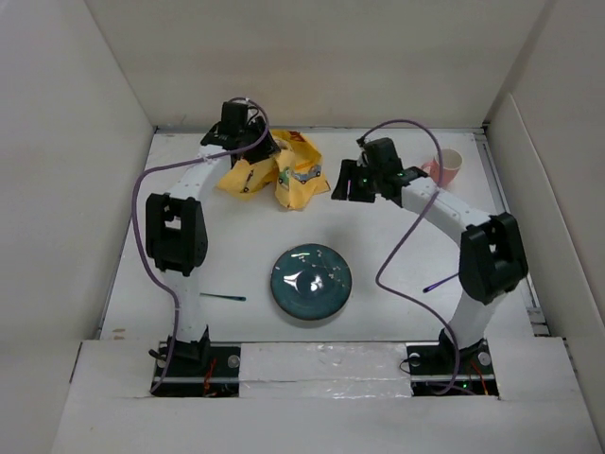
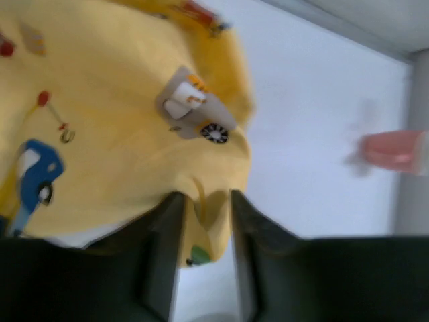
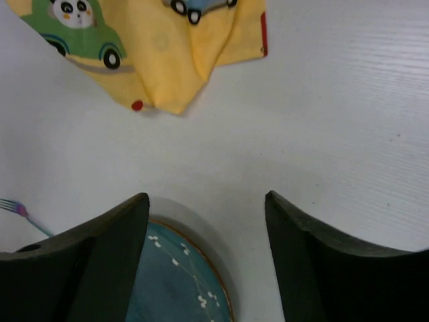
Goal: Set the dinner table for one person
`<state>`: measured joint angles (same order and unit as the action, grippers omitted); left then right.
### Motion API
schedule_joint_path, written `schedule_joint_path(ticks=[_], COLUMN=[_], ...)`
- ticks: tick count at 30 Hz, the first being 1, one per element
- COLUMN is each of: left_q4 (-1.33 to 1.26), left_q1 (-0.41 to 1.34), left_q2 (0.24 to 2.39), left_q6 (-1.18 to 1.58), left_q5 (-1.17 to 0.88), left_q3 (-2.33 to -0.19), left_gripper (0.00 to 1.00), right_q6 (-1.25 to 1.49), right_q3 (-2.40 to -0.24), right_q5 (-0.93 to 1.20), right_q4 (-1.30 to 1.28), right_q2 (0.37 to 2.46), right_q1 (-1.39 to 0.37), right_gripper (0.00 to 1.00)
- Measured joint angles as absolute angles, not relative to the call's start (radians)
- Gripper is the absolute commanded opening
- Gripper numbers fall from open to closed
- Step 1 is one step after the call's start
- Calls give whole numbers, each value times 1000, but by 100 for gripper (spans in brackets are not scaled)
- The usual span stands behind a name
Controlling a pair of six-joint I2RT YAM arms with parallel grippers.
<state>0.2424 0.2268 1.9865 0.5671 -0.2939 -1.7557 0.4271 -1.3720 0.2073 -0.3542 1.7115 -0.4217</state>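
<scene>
The dinner table [image 1: 397,284] is a white walled surface. A yellow placemat [image 1: 284,180] printed with toy cars lies crumpled at the back centre. My left gripper [image 1: 255,147] hovers over its left part. In the left wrist view the left gripper [image 2: 204,198] stands partly open, and a fold of the placemat [image 2: 120,134] sits loosely between the jaws with a gap on the right side. My right gripper [image 1: 342,184] is open and empty just right of the placemat. In the right wrist view the right gripper [image 3: 206,198] hangs above bare table, the placemat [image 3: 167,54] ahead.
A dark teal plate [image 1: 310,281] sits in the middle near the front, and its rim [image 3: 174,282] shows under the right gripper. A teal-handled fork [image 1: 222,297] lies left of the plate. A pink cup [image 1: 446,168] stands at the back right. White walls edge the table.
</scene>
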Motion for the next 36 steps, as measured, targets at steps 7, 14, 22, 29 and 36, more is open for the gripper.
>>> schedule_joint_path(ticks=[7,14,22,29,36], left_q4=[276,190,123,163,158], left_q1=[196,75,-73,-71,-69], left_q2=[1969,1711,1849,2072,2115], left_q6=[492,538,585,585,586], left_q5=[-94,47,73,60,43], left_q3=[-1588,-1305,-1337,-1479,-1547], left_gripper=[67,66,71,66,51], right_q6=[472,487,491,495,500], right_q3=[-1424,-1666,-1900,-2058,-2136], right_q5=[150,29,-81,-98,-81], right_q4=[-373,-434,-514,-599,-637], right_q2=[1948,2129,2289,2400,2450], right_q1=[-453,-452,-453,-453,-453], right_gripper=[11,54,59,54,40])
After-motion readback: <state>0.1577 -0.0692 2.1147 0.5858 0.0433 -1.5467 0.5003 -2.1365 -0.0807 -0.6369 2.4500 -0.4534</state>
